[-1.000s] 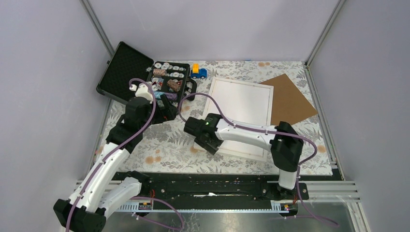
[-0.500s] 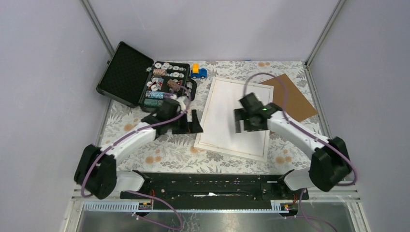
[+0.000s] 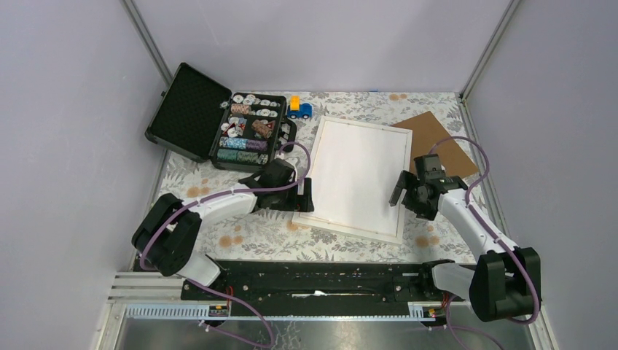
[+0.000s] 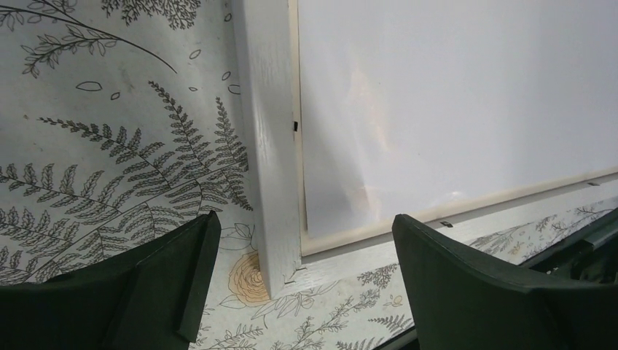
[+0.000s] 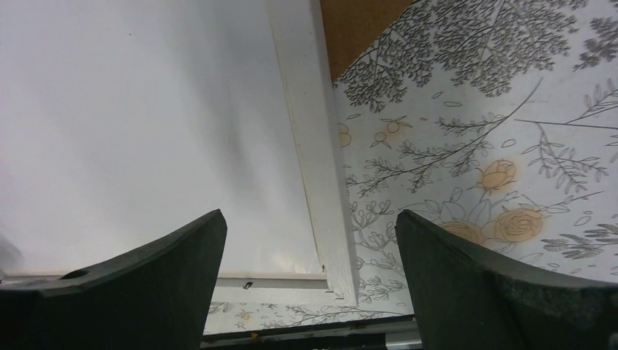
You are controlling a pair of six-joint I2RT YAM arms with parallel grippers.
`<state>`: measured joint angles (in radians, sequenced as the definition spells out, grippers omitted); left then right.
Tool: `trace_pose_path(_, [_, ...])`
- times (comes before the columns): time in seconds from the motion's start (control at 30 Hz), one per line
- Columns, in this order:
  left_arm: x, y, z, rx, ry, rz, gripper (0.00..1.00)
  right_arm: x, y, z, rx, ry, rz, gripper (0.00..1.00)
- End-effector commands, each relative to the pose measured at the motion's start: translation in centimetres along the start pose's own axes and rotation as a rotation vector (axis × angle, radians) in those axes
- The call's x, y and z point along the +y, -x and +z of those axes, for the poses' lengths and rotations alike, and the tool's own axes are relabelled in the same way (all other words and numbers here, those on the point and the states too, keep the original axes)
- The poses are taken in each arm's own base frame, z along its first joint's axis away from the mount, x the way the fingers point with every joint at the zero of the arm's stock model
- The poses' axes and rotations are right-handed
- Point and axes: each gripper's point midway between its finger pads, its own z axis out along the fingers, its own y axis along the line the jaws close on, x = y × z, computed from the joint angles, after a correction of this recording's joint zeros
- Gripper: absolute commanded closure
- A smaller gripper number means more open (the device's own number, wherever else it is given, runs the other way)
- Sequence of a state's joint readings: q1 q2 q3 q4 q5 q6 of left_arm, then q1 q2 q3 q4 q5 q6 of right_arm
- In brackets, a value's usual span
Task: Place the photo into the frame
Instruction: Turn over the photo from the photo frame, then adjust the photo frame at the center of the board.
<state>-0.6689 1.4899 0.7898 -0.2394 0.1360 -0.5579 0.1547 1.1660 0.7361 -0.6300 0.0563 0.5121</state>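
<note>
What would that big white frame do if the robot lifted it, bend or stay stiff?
It would probably stay stiff: the frame has straight, solid-looking white moulding. It's wide and flat, so one claw alone might let it tip; the left claw and right claw sit open at opposite edges.

Within the black left gripper (image 4: 304, 226) the frame (image 4: 268, 146) shows white moulding around a plain white centre (a cream strip lines its inner edge). The tablecloth (image 4: 109, 153) beside it is pale grey with dark fern sprays and orange roses. Ahead of the right gripper (image 5: 310, 222) lies a plain brown board (image 5: 357, 22).
</note>
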Motion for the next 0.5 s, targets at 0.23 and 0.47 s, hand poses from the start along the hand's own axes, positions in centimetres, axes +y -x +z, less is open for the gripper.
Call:
trace_pose_path(0.23, [1.2, -0.8, 1.1, -0.025, 0.055, 0.028, 0.10, 1.0, -2.6, 1.4, 0.063, 0.090, 0.096, 0.11])
trace_pose_path(0.47, [1.5, -2.7, 1.8, 0.031, 0.055, -0.006, 0.20, 0.8, -4.0, 2.5, 0.081, 0.109, 0.108, 0.20])
